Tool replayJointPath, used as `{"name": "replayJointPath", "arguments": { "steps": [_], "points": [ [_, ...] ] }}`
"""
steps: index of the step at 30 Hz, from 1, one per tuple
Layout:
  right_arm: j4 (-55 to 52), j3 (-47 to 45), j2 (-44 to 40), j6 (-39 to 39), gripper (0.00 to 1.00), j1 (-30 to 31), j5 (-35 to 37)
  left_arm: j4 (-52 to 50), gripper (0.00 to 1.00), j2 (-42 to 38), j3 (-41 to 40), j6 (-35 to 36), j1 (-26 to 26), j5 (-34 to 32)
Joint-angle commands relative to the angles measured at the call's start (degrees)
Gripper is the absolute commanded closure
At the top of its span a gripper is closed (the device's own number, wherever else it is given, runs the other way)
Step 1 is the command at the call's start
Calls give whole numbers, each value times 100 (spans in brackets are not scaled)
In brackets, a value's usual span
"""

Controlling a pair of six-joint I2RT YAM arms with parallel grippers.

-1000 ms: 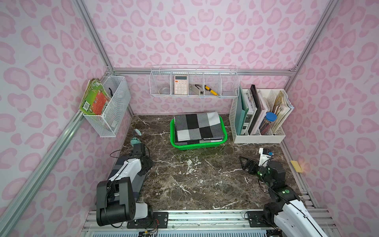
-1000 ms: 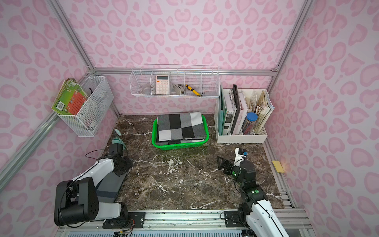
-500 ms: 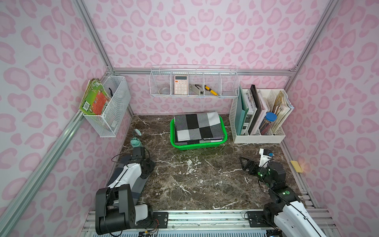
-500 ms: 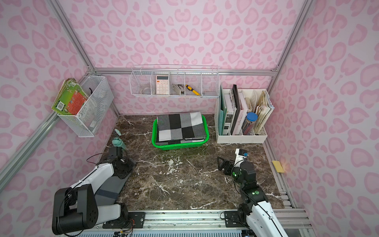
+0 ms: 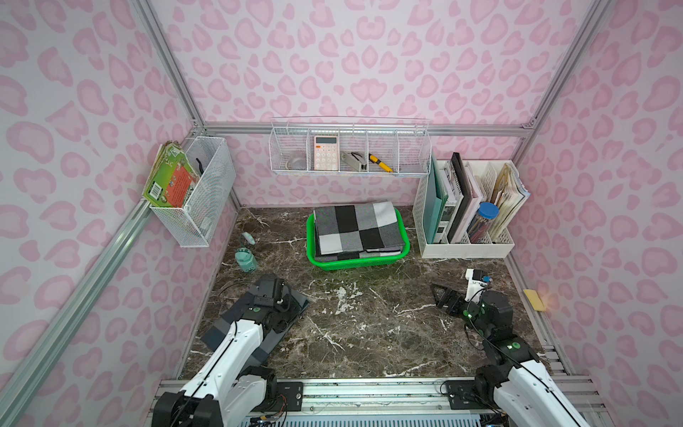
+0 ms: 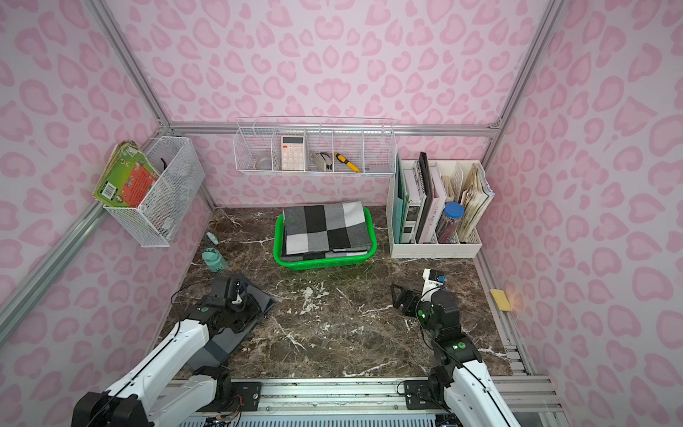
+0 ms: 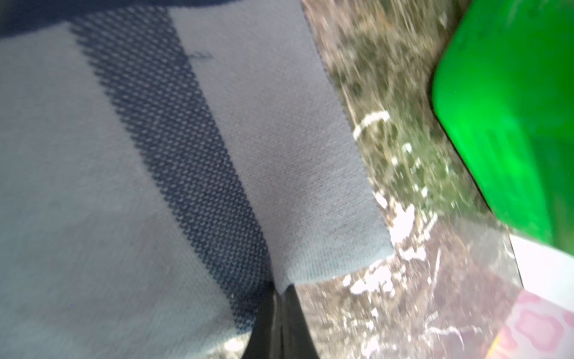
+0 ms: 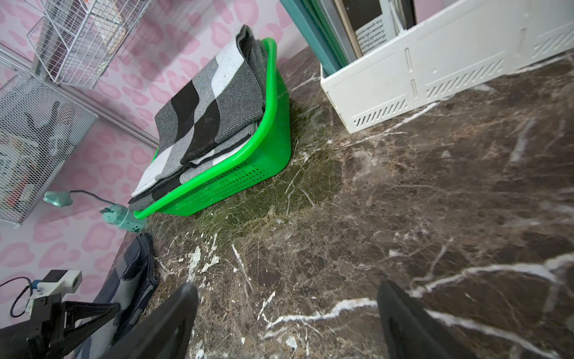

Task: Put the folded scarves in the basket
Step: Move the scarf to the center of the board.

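The left gripper (image 7: 281, 295) is clamped tight, its black jaws pressed together on a pinch of the scarf (image 7: 279, 155). In the left wrist view the grey knit with its dark dotted stripe puckers into the jaws at the cloth's edge. In both top views this gripper sits low at the lower left of the frame, mostly hidden under its own wrist. Beneath it the scarf (image 5: 298, 301) lies flat on the table (image 5: 369, 332) with the arm reaching over it, so only a corner and some strips beside the arm show. The scarf (image 6: 264, 300) is outside the basket (image 5: 354, 263), which stands apart from it at the upper centre of the frame, near the back wall.

The basket (image 6: 321, 262) is filled by a folded checked cloth (image 5: 356, 229) in black, grey and white. In the right wrist view the checked cloth (image 8: 211, 102) is piled higher than the rim.

The right gripper (image 8: 287, 289) is spread wide with nothing between its fingers (image 8: 167, 320), over bare table. In both top views the right gripper (image 5: 443, 297) is at the right of the frame, below the file rack (image 5: 465, 249) and well apart from basket and scarf.

A small mint-green item (image 5: 245, 260) stands left of the basket, near the left wall. Two wire baskets (image 5: 351, 151) hang on the walls above.
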Motion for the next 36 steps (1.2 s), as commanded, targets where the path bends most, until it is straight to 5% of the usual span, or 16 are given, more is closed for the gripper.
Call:
{"name": "replayJointPath", "arguments": {
  "steps": [1, 11, 16, 19, 26, 31, 36],
  "points": [
    [243, 39, 148, 63, 7, 35, -211, -194, 97, -321, -87, -462, -267, -181],
    [354, 598, 1170, 279, 8, 904, 211, -284, 88, -386, 89, -788, -1340, -293],
    [547, 1103, 2078, 401, 8, 1880, 778, -1308, 52, -484, 525, -833, -1457, -1285],
    [775, 1475, 2779, 476, 8, 2398, 884, -1627, 42, -705, 726, -771, -1458, -1688],
    [1229, 2489, 4537, 596, 8, 3562, 1300, -1673, 37, -865, 749, -1075, -1451, -2455],
    [249, 4061, 6316, 965, 23, 3837, 835, -1684, 37, -639, 965, -940, -1451, -2646],
    [-168, 5292, 7577, 912, 26, 4309, 682, -1770, 38, -545, 989, -855, -1451, -2739]
  ]
}}
